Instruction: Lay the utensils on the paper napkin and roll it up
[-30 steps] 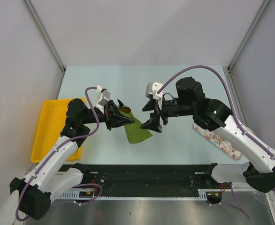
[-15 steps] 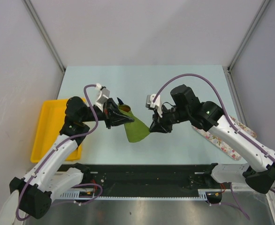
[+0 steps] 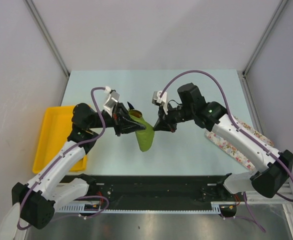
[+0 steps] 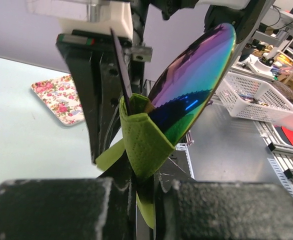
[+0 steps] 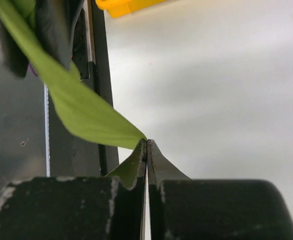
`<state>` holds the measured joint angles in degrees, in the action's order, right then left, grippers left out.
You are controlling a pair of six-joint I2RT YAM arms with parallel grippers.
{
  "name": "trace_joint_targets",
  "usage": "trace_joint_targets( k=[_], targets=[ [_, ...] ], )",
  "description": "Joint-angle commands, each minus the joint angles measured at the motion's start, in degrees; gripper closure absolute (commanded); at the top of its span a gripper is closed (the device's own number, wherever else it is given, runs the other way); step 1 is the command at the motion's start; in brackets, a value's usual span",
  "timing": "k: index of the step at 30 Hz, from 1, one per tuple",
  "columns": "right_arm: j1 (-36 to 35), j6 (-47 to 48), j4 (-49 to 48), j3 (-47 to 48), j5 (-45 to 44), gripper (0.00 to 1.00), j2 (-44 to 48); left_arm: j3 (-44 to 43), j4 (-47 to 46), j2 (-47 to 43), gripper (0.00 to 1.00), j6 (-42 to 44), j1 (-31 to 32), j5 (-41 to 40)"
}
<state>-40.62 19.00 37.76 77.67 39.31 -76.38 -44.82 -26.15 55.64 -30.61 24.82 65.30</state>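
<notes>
The left gripper [image 3: 121, 125] is pinching the napkin [image 3: 145, 136] where it is wrapping around the utensils [image 4: 186, 90], its fingers drawn in tight against the green fold. A shiny spoon [image 4: 199, 75] head and a dark blade [image 4: 120, 70] are sticking out of the napkin's far end. The right gripper [image 5: 146, 150] is clamping the napkin's opposite corner with its fingers pressed together, so the napkin is hanging stretched between the two grippers over the table [image 3: 196, 90], with the tray [image 3: 49, 140] to the napkin's left and the floral cloth [image 3: 236, 149] to its right.
</notes>
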Motion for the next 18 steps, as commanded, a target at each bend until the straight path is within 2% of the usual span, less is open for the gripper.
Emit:
trace_joint_targets(
  k=[1,9,18],
  targets=[
    [-0.3,-0.4,-8.0,-1.0,0.2,1.0,-1.8,-2.6,-9.2,-0.2,1.0,-6.6,2.0,-0.1],
    [-5.3,-4.9,-18.8,-5.0,1.0,1.0,-3.1,-1.3,-16.5,2.1,1.0,-11.8,3.0,-2.8],
    [-6.0,-9.3,-22.6,-6.7,-1.4,1.0,-3.2,0.2,-15.2,2.0,1.0,-11.9,2.2,-6.1]
  ],
)
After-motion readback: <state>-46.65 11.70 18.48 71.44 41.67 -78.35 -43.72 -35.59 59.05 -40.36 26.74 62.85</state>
